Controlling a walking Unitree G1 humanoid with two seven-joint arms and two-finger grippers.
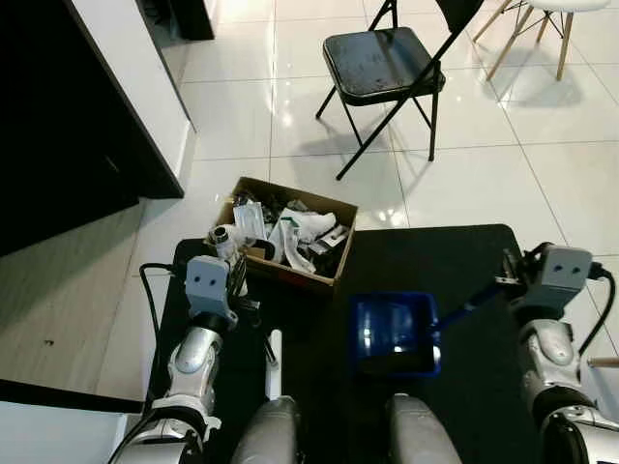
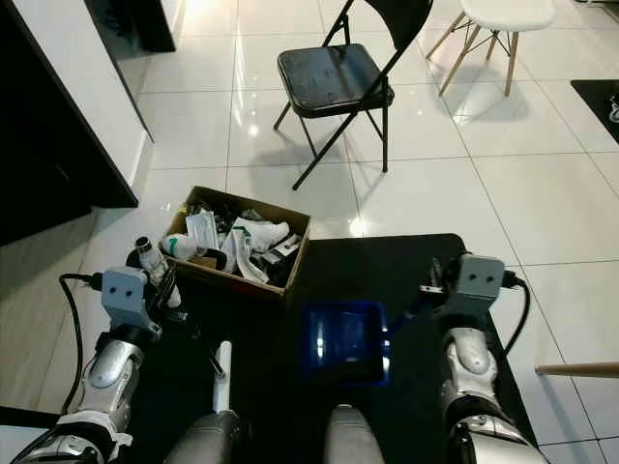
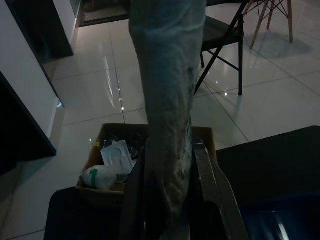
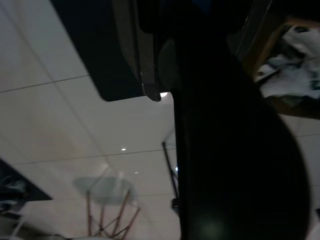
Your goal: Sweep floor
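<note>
While the head views take in the whole floor, the left wrist view alone shows the left gripper (image 3: 170, 200) with its fingers clamped on a pale broom handle (image 3: 167, 100). The right gripper (image 1: 513, 280), at four o'clock, holds the handle of one blue dustpan (image 1: 394, 333) lying on one black mat (image 1: 455, 261) at six o'clock; whether its jaws are shut cannot be told, as the right wrist view is mostly dark. One cardboard box (image 1: 290, 275) of rubbish sits at the centre. One black folding chair (image 1: 382, 63) stands at twelve o'clock. One white chair (image 1: 532, 29) at one o'clock is cut off.
</note>
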